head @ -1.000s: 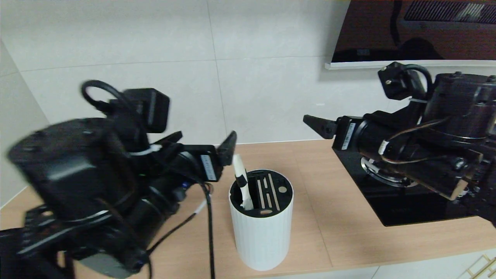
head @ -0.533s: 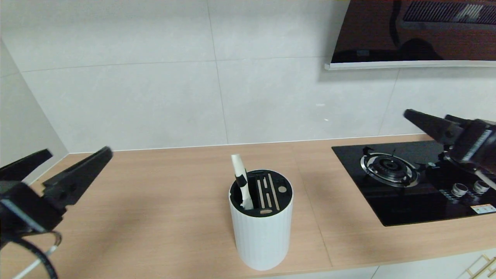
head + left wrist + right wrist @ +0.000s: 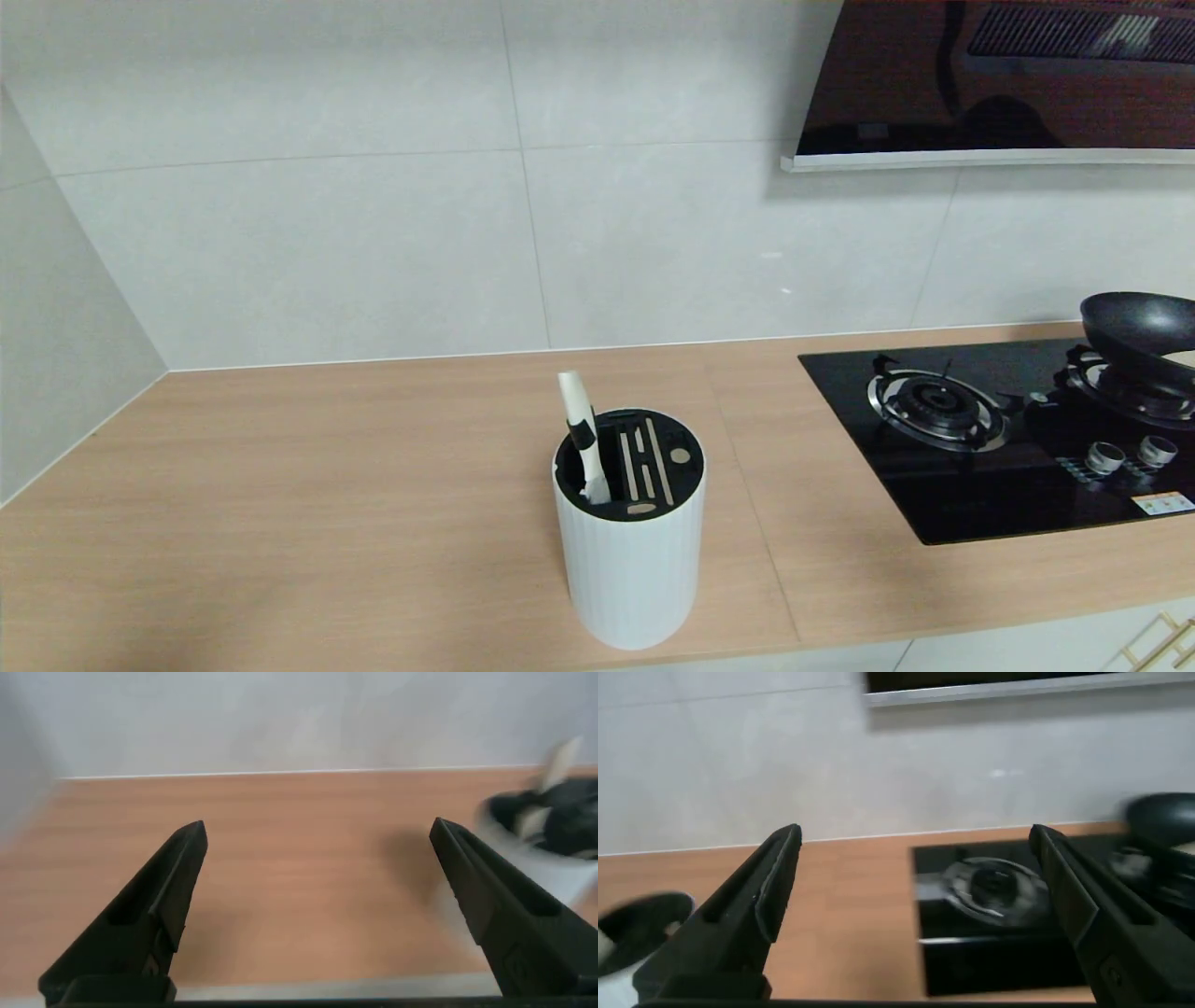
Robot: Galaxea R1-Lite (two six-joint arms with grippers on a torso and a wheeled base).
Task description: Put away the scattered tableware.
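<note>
- The white holder stands in the lower middle of the head view, near the front edge of the surface. A low sweep by either arm could tip it or push it off.
- The white-handled utensil leans out of the holder's top at a tilt, so a knock to the holder could throw it out.
- My left hand is spread wide and released. It grasps nothing and touches nothing, and it hangs above the surface with the holder off to one side.
- My right hand is just as wide and empty, facing the stove and the dark pan.
</note>
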